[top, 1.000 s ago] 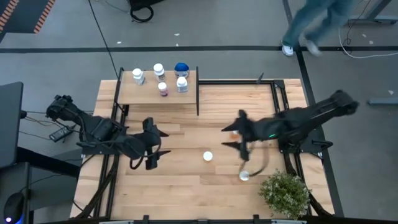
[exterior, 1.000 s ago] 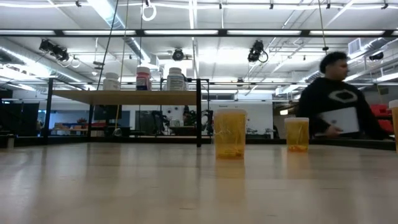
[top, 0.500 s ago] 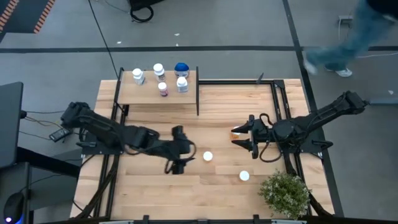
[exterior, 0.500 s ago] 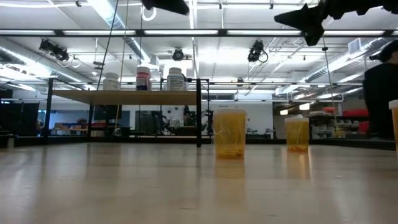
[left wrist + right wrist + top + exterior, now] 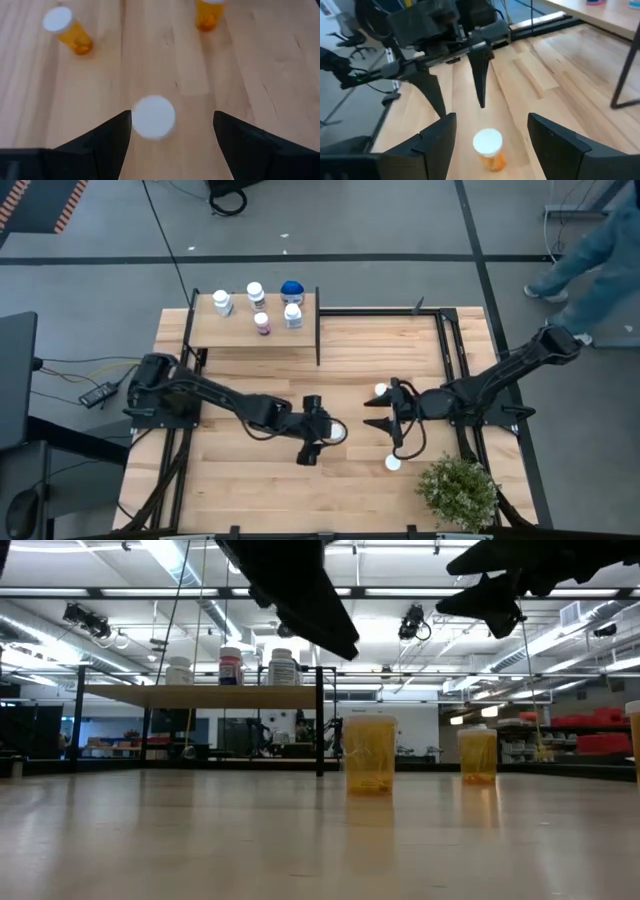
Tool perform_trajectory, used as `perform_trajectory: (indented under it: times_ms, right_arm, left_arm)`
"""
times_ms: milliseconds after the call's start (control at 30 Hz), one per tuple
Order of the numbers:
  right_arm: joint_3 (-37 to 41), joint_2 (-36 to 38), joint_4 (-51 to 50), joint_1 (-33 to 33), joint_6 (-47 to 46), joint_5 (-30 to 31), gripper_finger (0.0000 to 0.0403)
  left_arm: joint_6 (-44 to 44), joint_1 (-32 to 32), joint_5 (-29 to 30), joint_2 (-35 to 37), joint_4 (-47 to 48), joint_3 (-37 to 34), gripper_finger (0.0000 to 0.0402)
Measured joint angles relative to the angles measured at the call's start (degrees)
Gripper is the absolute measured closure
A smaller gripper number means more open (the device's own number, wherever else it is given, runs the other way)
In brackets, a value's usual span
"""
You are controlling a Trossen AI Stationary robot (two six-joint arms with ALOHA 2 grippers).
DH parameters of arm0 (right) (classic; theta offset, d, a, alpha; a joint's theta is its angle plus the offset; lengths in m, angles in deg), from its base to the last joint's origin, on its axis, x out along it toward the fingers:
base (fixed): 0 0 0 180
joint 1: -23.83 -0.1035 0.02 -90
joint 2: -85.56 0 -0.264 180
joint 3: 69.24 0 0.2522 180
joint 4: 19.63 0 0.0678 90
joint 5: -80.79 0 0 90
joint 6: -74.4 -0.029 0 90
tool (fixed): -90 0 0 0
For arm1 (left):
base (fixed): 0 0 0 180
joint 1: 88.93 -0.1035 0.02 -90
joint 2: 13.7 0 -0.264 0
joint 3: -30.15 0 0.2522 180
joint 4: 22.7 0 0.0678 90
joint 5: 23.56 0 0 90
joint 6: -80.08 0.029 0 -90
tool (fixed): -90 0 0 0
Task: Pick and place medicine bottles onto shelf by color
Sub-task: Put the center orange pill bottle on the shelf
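Three orange, white-capped bottles stand upright on the tabletop: a middle one (image 5: 335, 432), one farther back (image 5: 380, 391) and one nearer the near edge (image 5: 393, 463). My left gripper (image 5: 322, 438) hangs open above the middle bottle; in the left wrist view its cap (image 5: 153, 116) shows between the spread fingers, untouched. My right gripper (image 5: 385, 418) is open and raised, facing an orange bottle (image 5: 489, 147) and the left gripper (image 5: 460, 85). The shelf (image 5: 240, 330) stands at the far left, with several bottles on it, among them the blue-topped one (image 5: 291, 289).
A green potted plant (image 5: 458, 488) stands at the near right corner, close to the nearest bottle. Black frame rails (image 5: 445, 340) run along the right and far sides. A person (image 5: 590, 250) walks on the floor beyond the far right corner. Bare planks lie near left.
My left gripper has swept from the left half of the table toward its right and come down over the middle bottle, staying open. My right gripper has stayed beside the far bottle, shifting only a little. No bottle has moved. The person has walked off to the right.
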Motion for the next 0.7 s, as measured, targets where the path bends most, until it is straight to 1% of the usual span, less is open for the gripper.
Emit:
perform_trajectory:
  times_ms: [100,167,367,500,700]
  right_arm:
    - [0.0,-1.35,-0.56,-1.51,-0.34,2.46,0.015]
    - [0.0,-2.27,-0.59,-2.31,-0.96,3.65,0.015]
    - [0.0,-3.98,-0.78,-3.39,-2.23,8.28,0.015]
    - [0.0,-3.96,-0.89,-3.4,-2.6,8.63,0.015]
    - [0.0,-3.96,-0.89,-3.67,-2.44,8.63,0.015]
  left_arm:
    - [-0.02,-1.54,-0.36,-1.37,-2.73,0.0,0.0115]
    - [-0.27,-2.43,-1.96,-2.23,-4.28,0.0,0.0115]
    - [-0.39,-4.04,-3.14,-4.0,-3.82,0.0,0.0115]
    - [-0.68,-4.5,-6.05,-4.44,-3.92,-0.03,0.0115]
    - [-0.68,-4.22,-6.73,-5.44,-4.24,0.09,0.0115]
